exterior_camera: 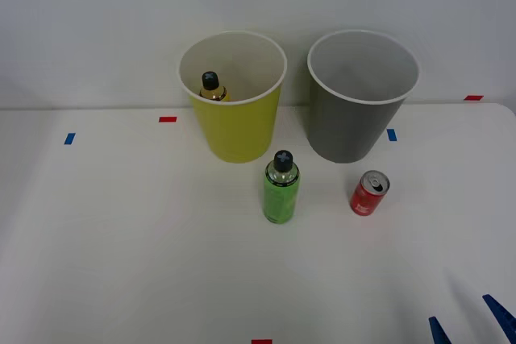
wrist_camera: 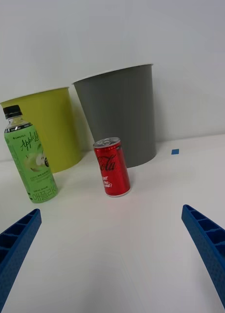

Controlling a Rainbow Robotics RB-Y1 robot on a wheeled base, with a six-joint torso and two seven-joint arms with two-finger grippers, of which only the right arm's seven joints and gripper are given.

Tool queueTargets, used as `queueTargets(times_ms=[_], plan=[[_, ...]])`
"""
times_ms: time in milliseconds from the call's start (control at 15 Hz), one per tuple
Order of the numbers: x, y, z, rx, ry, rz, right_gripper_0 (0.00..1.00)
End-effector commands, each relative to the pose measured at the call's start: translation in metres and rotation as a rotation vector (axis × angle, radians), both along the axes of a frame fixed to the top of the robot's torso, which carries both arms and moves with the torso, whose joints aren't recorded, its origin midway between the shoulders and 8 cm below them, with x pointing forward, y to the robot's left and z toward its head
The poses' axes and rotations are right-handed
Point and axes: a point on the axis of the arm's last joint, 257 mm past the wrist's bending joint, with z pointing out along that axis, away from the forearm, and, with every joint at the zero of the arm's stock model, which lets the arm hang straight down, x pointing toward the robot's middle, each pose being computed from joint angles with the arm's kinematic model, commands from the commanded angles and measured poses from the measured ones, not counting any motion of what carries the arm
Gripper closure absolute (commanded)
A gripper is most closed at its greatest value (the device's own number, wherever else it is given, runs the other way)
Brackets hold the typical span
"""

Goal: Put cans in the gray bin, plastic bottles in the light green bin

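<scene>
One amber bottle (exterior_camera: 212, 86) already inside the light green bin (exterior_camera: 235, 130). Still standing mid-desk: green bottle (exterior_camera: 280, 188), red can (exterior_camera: 369, 193) before the gray bin (exterior_camera: 355, 130). Right gripper (wrist_camera: 112, 254) near the desk's front right corner, fingers wide open, empty. Next, probably: reach, close on the can.

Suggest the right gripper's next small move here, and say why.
Probably advance the open right gripper toward the red can. The can stands upright on the table, roughly centred ahead between the fingers, in front of the gray bin. The amber bottle already sits in the light green bin.
</scene>
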Motion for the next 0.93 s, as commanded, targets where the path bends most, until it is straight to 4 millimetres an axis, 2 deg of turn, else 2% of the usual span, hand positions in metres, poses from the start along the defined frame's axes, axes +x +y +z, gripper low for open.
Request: queueTargets(times_ms=[67,933], plan=[[0.0000,0.0000,0.0000,0.000,0.000,0.000,0.00],[0.0000,0.0000,0.0000,0.000,0.000,0.000,0.00]])
